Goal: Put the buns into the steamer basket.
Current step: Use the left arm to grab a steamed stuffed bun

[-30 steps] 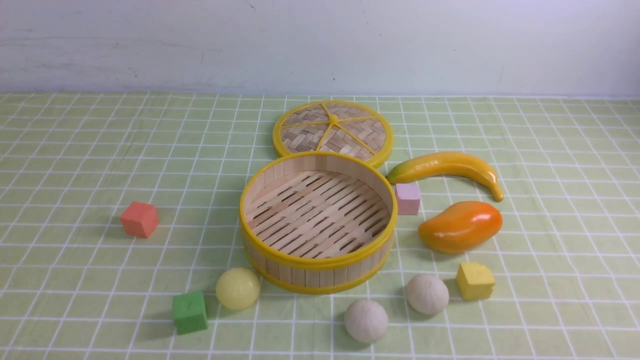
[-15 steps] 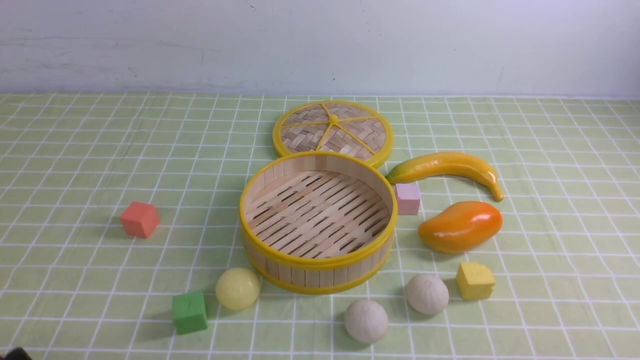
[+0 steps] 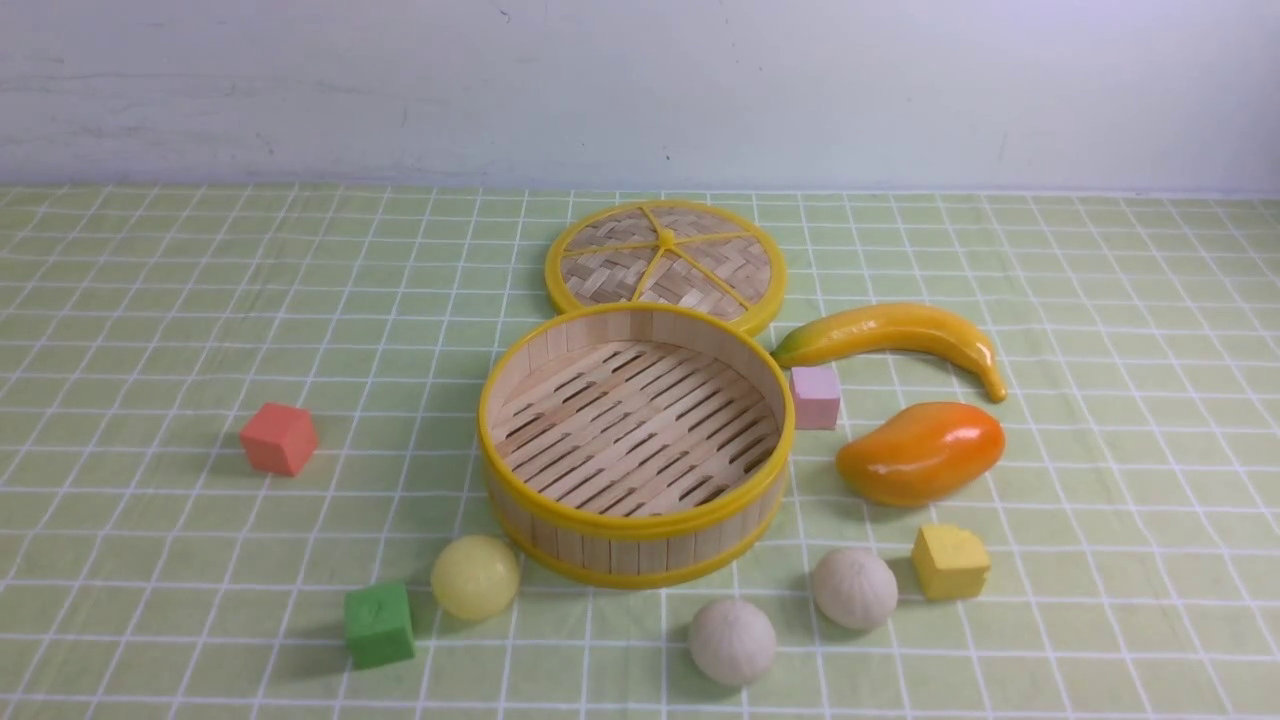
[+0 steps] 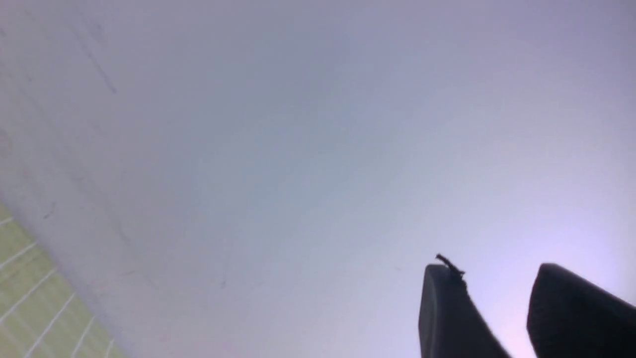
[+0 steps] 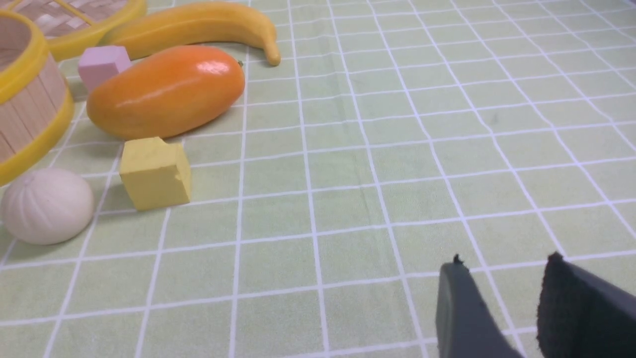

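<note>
A green checked tablecloth [image 3: 1100, 300] carries the steamer basket [image 3: 620, 548], lid [image 3: 665, 262] off and empty, likely ready for the yellow bun [image 3: 476, 577] and two white buns [image 3: 732, 641] [image 3: 854, 588] lying outside by its front wall. The left gripper [image 4: 494, 271] and right gripper [image 5: 504, 261] hang clear, fingers spread, empty; only a yellow cube [image 3: 950, 561] and a green cube each crowd one bun's side

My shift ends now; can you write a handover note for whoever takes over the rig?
Left gripper: open, empty, facing the wall.
Right gripper: open, empty, above the tablecloth.
Steamer basket: empty, lid lying behind it.
Yellow bun front-left of it; nearer off-white bun and farther off-white bun front-right; all on the tablecloth.
Done: nothing. Left: all three buns.
</note>
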Robot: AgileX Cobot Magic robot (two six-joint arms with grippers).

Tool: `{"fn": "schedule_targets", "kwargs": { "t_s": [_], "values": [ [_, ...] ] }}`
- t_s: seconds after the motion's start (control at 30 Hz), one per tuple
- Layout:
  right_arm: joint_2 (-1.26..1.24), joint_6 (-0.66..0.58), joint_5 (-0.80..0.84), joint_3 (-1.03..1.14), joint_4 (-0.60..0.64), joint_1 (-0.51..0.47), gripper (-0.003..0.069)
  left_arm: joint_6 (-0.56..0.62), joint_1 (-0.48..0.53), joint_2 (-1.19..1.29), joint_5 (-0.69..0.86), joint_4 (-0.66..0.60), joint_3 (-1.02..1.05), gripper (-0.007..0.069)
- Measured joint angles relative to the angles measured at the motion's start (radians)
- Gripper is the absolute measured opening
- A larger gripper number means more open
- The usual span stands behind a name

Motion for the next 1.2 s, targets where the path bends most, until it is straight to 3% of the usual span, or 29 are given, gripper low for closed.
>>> {"fn": "schedule_targets", "kwargs": {
  "t_s": [0.13, 0.23, 0.27, 0.33, 0.43, 0.53, 0.7, 0.9, 1.0, 1.1, 1.2],
  "values": [
    [0.000, -0.001, 0.000, 0.000, 0.000, 0.000, 0.0239, 0.020, 0.000, 0.038, 0.143, 0.075, -0.219, 0.0238],
    [0.000, -0.001, 0.000, 0.000, 0.000, 0.000, 0.0239, 0.045, 0.000, 0.174, 0.406, 0.205, -0.477, 0.0238],
    [0.000, -0.001, 0.000, 0.000, 0.000, 0.000, 0.0239, 0.047, 0.000, 0.182, 0.424, 0.205, -0.490, 0.0238],
    [0.000, -0.001, 0.000, 0.000, 0.000, 0.000, 0.0239, 0.050, 0.000, 0.291, 0.658, 0.241, -0.625, 0.0238],
    [0.000, -0.001, 0.000, 0.000, 0.000, 0.000, 0.0239, 0.052, 0.000, 0.402, 0.899, 0.255, -0.684, 0.0238],
    [0.000, -0.001, 0.000, 0.000, 0.000, 0.000, 0.0239, 0.053, 0.000, 0.497, 1.030, 0.281, -0.688, 0.0238],
    [0.000, -0.001, 0.000, 0.000, 0.000, 0.000, 0.0239, 0.053, 0.000, 0.675, 1.017, 0.314, -0.688, 0.0238],
    [0.000, -0.001, 0.000, 0.000, 0.000, 0.000, 0.0239, 0.054, 0.000, 0.950, 0.951, 0.248, -0.707, 0.0238],
    [0.000, -0.001, 0.000, 0.000, 0.000, 0.000, 0.0239, 0.143, -0.020, 1.131, 1.072, 0.150, -0.761, 0.0238],
    [0.000, -0.001, 0.000, 0.000, 0.000, 0.000, 0.0239, 0.319, -0.098, 1.294, 1.167, 0.064, -0.829, 0.0238],
    [0.000, -0.001, 0.000, 0.000, 0.000, 0.012, 0.0239, 0.407, -0.171, 1.403, 1.211, 0.045, -0.896, 0.0242]
  ]
}}
